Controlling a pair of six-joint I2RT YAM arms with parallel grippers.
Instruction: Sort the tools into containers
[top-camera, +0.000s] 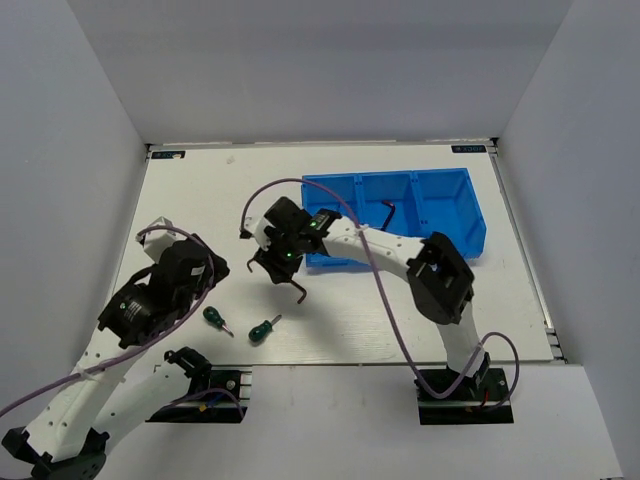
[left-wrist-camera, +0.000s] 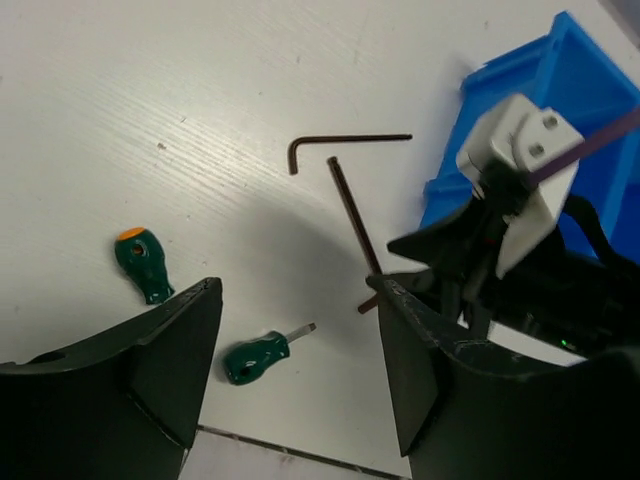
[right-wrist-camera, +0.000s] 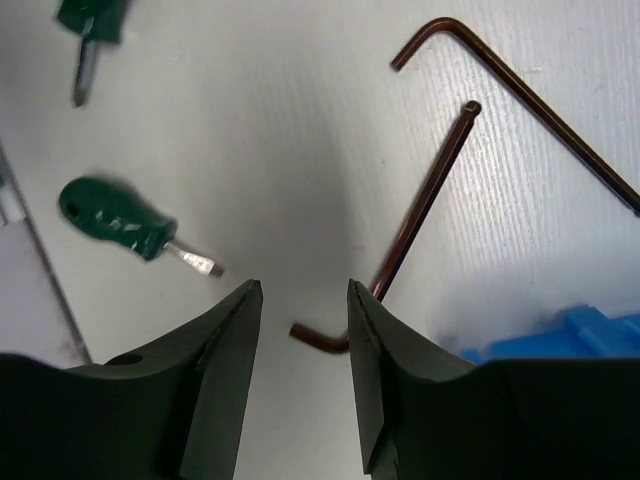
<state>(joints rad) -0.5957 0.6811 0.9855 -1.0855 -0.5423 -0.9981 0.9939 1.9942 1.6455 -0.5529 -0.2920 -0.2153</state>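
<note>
Our right gripper (right-wrist-camera: 300, 290), fingers apart, hovers over the nearer hex key (right-wrist-camera: 420, 200), thin, stiff and slippery; we would pinch beside its bend.

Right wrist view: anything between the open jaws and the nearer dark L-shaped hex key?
Nothing visible. The nearer dark L-shaped hex key lies uncovered, its bend showing between the jaws of the right gripper; the second hex key lies apart.

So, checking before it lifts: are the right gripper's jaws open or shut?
Open. The right gripper shows a clear gap between its jaws; the hex key bends into it, unpinched.
</note>
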